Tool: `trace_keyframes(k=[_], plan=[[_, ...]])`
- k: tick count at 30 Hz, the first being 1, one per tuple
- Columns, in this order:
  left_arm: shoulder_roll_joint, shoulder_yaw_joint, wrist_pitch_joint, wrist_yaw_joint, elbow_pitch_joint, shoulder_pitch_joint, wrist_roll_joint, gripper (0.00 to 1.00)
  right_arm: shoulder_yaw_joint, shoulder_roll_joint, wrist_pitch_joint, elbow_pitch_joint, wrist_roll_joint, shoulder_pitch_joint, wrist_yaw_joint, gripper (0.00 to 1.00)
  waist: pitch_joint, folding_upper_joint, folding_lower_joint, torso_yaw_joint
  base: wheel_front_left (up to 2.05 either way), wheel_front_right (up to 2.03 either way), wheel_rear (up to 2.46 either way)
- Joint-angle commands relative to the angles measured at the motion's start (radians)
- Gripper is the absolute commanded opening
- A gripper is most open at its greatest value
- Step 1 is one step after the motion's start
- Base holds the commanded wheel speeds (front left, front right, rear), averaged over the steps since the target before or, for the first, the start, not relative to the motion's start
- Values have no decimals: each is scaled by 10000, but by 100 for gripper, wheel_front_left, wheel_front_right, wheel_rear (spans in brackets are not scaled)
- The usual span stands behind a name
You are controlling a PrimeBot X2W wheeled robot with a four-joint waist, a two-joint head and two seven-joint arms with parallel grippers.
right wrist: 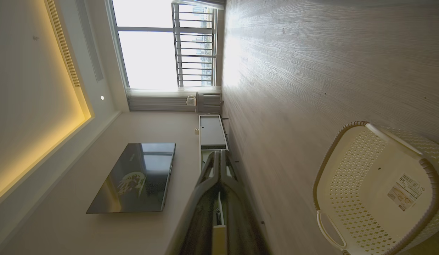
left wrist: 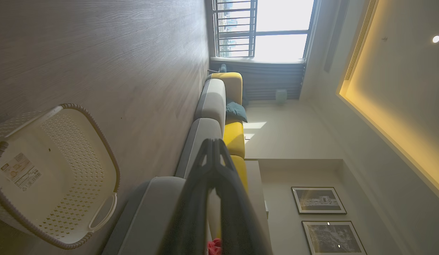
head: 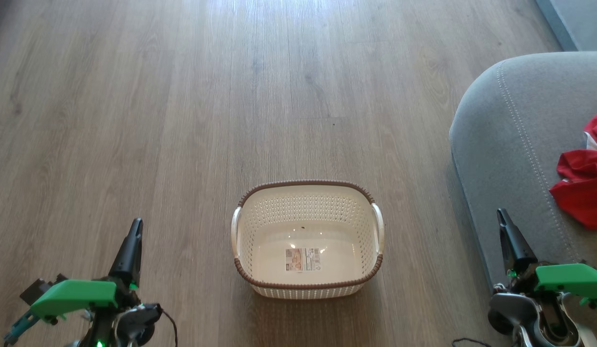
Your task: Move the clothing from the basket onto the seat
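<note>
1. Head view: the basket (head: 305,183) stands on the wooden floor (head: 182,96) in the lower middle of the frame. Its bare bottom shows a label (head: 303,259).
2. Head view: the red clothing (head: 582,188) lies in a heap on the grey seat (head: 510,135) at the right edge of the frame, well apart from the basket.
3. Head view: the left pincer (head: 134,231) is at the lower left and the right pincer (head: 504,221) is at the lower right. Each is clenched, finger against finger, and points up the frame.
4. Left wrist view: the left pincer is clenched in the lower middle. The basket is at the lower left. A small bit of the red clothing peeks out at the bottom edge, by the fingers. Yellow cushions (left wrist: 235,138) run up the middle toward a bright window (left wrist: 279,28).
5. Right wrist view: the right pincer is clenched in the lower middle. The basket sits at the lower right with its label showing. A dark TV (right wrist: 138,177) hangs to the left of the fingers.
</note>
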Motion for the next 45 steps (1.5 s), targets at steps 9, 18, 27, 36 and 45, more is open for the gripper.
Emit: trace_keyframes(k=[9,18,27,36,45], plan=[[95,346,76,-94,-339,-470,-60,0,177,-31,59,-389,59,-556,0,0,0,0,0,0,0,0,0],[95,345,75,-94,-339,-470,-60,0,177,-31,59,-389,59,-556,0,0,0,0,0,0,0,0,0],[95,345,75,-94,-339,-470,-60,0,177,-31,59,-389,59,-556,0,0,0,0,0,0,0,0,0],[95,345,75,-94,-339,-470,-60,0,177,-31,59,-389,59,-556,0,0,0,0,0,0,0,0,0],[95,345,75,-94,-339,-470,-60,0,177,-31,59,-389,60,-556,0,0,0,0,0,0,0,0,0]])
